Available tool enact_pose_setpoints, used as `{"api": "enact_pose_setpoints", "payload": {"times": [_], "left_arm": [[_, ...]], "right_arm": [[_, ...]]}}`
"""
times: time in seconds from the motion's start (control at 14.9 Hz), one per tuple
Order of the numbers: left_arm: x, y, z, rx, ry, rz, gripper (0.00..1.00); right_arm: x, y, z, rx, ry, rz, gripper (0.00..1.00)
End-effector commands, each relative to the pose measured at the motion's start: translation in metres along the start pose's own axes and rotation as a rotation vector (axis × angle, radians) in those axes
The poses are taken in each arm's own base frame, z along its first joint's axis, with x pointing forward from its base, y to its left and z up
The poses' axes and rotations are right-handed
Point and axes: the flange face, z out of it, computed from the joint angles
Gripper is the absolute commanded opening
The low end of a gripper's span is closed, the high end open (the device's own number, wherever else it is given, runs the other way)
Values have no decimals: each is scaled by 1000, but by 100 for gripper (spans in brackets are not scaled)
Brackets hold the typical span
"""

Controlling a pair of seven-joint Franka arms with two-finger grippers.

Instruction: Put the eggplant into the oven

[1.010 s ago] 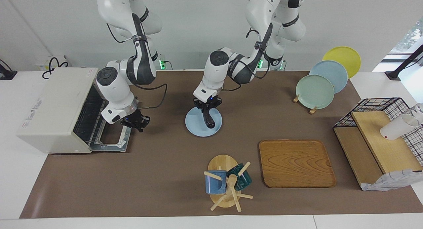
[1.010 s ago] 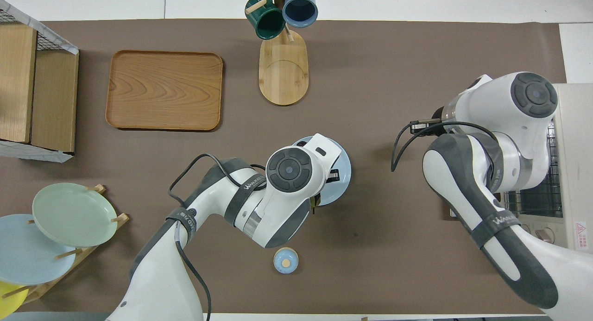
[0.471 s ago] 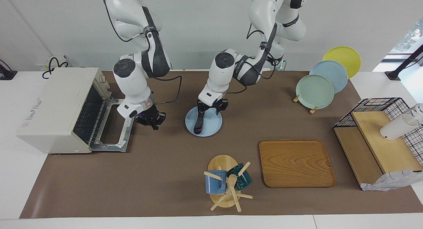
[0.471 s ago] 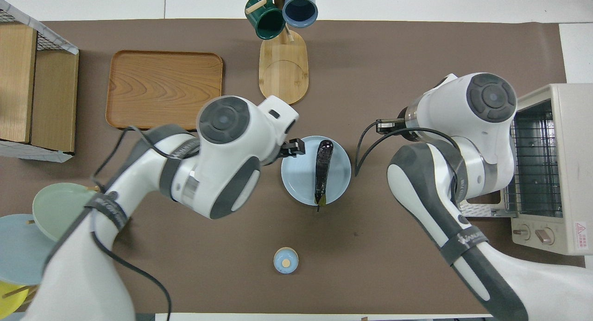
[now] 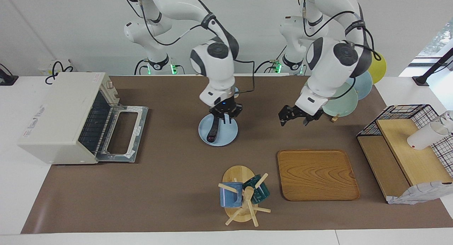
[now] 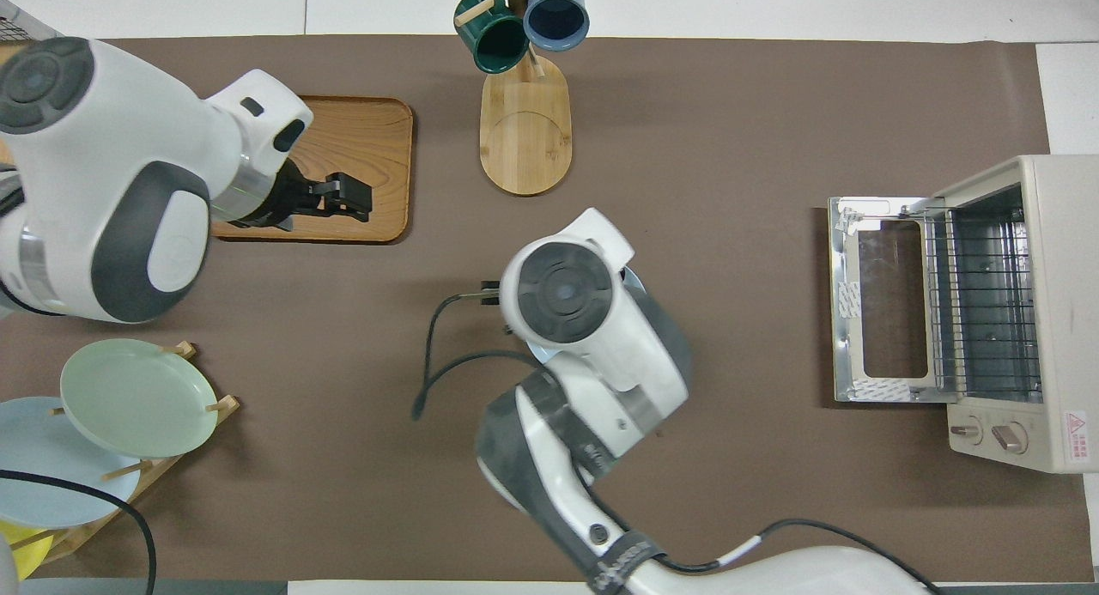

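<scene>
The eggplant (image 5: 213, 130), dark and glossy, lies on a light blue plate (image 5: 228, 134) mid-table. My right gripper (image 5: 225, 120) hangs just above the end of the eggplant nearer the robots, fingers slightly apart, both to one side of it. In the overhead view the right hand (image 6: 562, 294) hides the eggplant and most of the plate. My left gripper (image 5: 294, 118) is open and empty in the air; in the overhead view it (image 6: 343, 193) is over the edge of the wooden tray. The off-white oven (image 5: 60, 117) stands at the right arm's end with its door (image 5: 122, 132) dropped open; it also shows in the overhead view (image 6: 1022, 312).
A wooden tray (image 5: 316, 174) and a mug tree (image 5: 244, 195) with two mugs stand farther from the robots than the plate. A rack of plates (image 5: 338, 96) and a wire basket with wooden boards (image 5: 407, 146) are at the left arm's end.
The left gripper let go of the eggplant on the plate and swung away toward its own end. The right arm swung from the oven door to above the eggplant.
</scene>
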Motion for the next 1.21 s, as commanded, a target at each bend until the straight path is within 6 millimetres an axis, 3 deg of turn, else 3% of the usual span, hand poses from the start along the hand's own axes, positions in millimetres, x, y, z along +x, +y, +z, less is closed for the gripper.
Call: {"api": "enact_pose_setpoints", "payload": {"times": [0.0,0.13,0.34,0.61,0.74,0.88,1.01,1.08,1.14], "left_arm": [[13,-46,-11,2,-2,27,100],[16,-72,-17,13,0,28,100],[12,-78,-28,49,7,36,100],[-6,-92,-72,115,18,36,100],[-22,-93,-93,134,5,36,100],[-38,-94,-107,136,-15,32,100],[-50,-99,-104,137,-29,24,100],[-55,-98,-99,138,-35,20,100],[-59,-96,-93,139,-43,30,100]], "right_arm": [[18,-21,38,-16,41,-13,29],[4,-20,59,-17,46,-38,33],[9,-9,61,-102,68,-112,40],[10,-10,59,-111,60,-109,46],[2,-5,72,-118,42,-110,44],[-4,2,82,-118,30,-106,39],[-7,3,82,-126,22,-103,31],[-9,4,84,-131,17,-104,19],[-9,4,84,-134,13,-104,0]]}}
